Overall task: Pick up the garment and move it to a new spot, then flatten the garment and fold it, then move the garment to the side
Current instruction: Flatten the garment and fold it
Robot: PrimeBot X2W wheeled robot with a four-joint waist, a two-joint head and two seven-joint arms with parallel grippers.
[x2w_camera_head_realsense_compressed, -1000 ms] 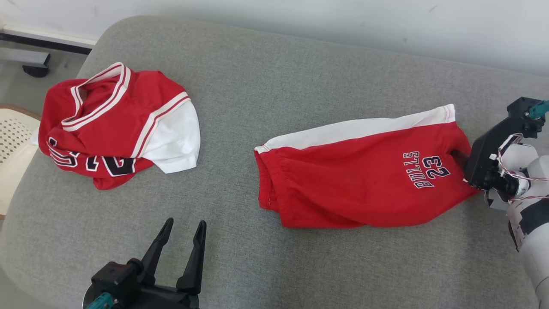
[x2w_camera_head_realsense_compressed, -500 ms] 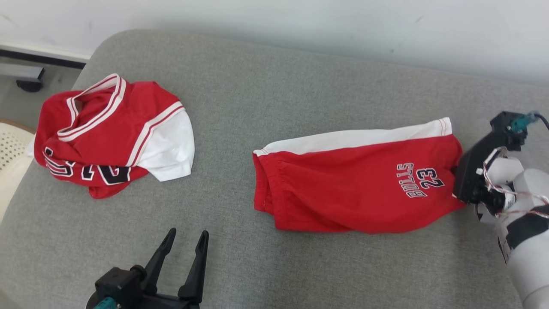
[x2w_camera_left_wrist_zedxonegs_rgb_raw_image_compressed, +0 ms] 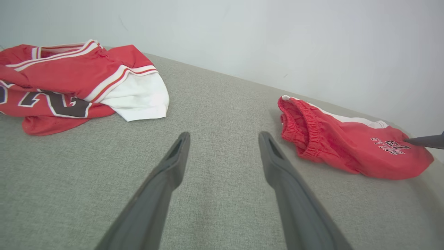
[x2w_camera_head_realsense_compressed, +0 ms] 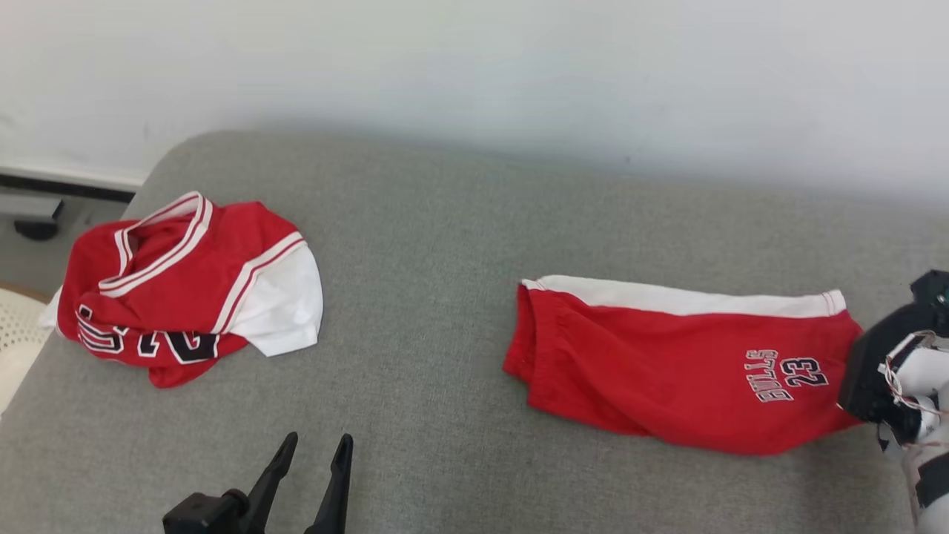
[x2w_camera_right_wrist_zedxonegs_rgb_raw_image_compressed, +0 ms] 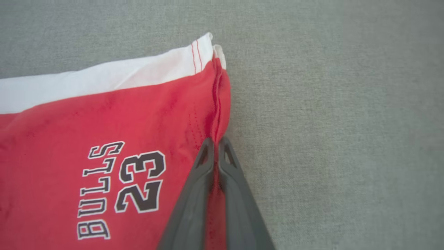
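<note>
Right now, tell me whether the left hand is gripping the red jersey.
No, the left hand stands open over bare grey cushion, with the red jersey lying apart from its fingers.

Grey fabric cushion point(x2w_camera_head_realsense_compressed: 430, 222) w/ rounded corner, up against plain pale wall point(x2w_camera_head_realsense_compressed: 474, 67). Dark skirting strip point(x2w_camera_head_realsense_compressed: 67, 185) at left, grey floor point(x2w_camera_head_realsense_compressed: 30, 259) below. Cream perforated chair point(x2w_camera_head_realsense_compressed: 15, 334) beside cushion's left edge. Light soft, even.

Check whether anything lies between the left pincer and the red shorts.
Nothing visible does: bare grey cushion runs from the open left pincer to the waistband of the red shorts. The jersey lies to the left, clear of that line. The right pincer is shut on the shorts' hem.
</note>
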